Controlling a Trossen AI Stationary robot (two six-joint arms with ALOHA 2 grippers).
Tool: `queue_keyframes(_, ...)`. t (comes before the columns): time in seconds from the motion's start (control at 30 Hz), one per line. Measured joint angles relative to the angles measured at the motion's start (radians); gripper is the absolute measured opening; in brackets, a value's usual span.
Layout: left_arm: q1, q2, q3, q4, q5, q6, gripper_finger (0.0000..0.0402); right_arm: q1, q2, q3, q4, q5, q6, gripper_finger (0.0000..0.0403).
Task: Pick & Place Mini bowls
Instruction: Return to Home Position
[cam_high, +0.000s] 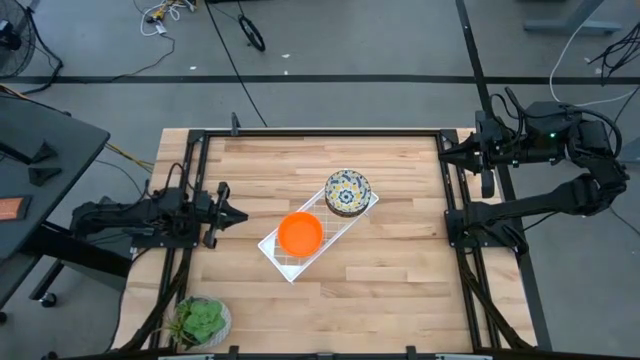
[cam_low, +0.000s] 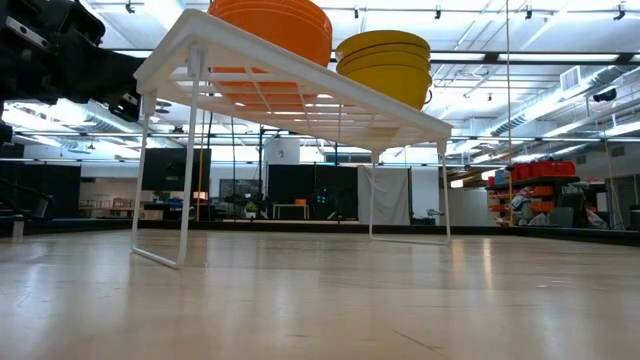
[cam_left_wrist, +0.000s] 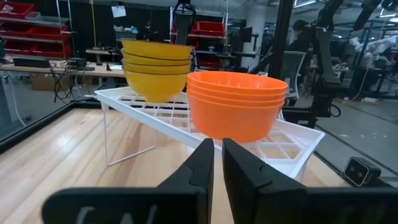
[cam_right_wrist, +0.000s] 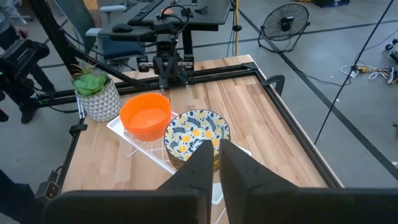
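The orange bowls (cam_high: 300, 233) are stacked on the rack (cam_high: 275, 250) in the middle of the table (cam_high: 380, 290), and the patterned bowls (cam_high: 347, 190) are stacked just beside them on the same rack. The left gripper (cam_high: 240, 214) is near the orange stack, with its fingers almost together and holding nothing. The right gripper (cam_right_wrist: 213, 146) is at the table's right edge, also nearly closed and empty.
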Motion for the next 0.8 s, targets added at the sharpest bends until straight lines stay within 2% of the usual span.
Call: queue_keyframes(0.8,0.001,0.0,0.0,0.012,0.0,0.0,0.0035,0.0,-0.001,0.0,-0.018,0.008,-0.034,0.0032)
